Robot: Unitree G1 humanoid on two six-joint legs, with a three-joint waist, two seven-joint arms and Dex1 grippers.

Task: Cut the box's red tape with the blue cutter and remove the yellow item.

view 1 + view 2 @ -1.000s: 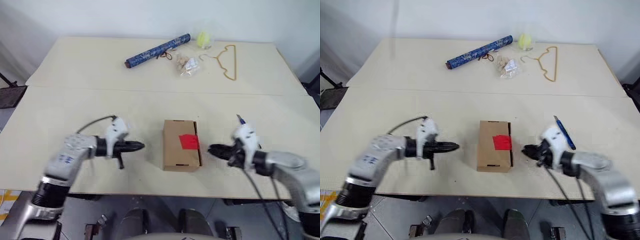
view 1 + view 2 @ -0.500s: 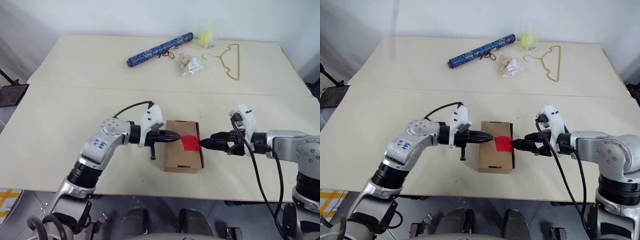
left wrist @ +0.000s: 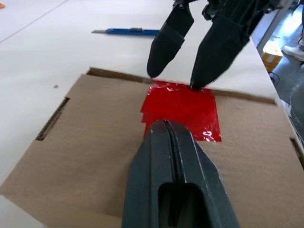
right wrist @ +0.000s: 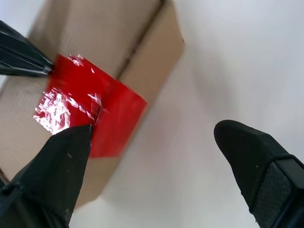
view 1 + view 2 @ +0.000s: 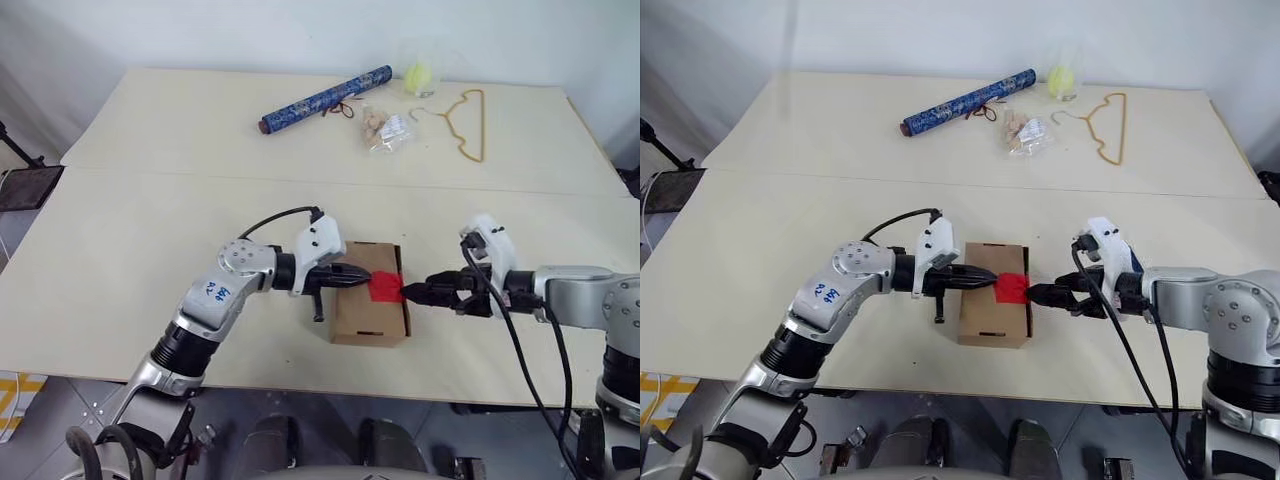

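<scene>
- My left wrist view catches the blue cutter (image 3: 126, 32) lying on the table (image 5: 150, 230) beyond the box (image 5: 368, 310).
- Left gripper (image 3: 166, 124) is closed and empty, tip on the red tape (image 3: 183, 108).
- Right gripper (image 4: 156, 137) is spread wide, one finger at the tape's edge, gripping nothing.

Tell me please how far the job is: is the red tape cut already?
The cut looks done: the red tape lies slit along the lid's edge on the closed box. In hand: the shut left gripper presses on the tape, and the open right gripper sits at its far edge. Left: open the lid, take out the yellow item.
</scene>
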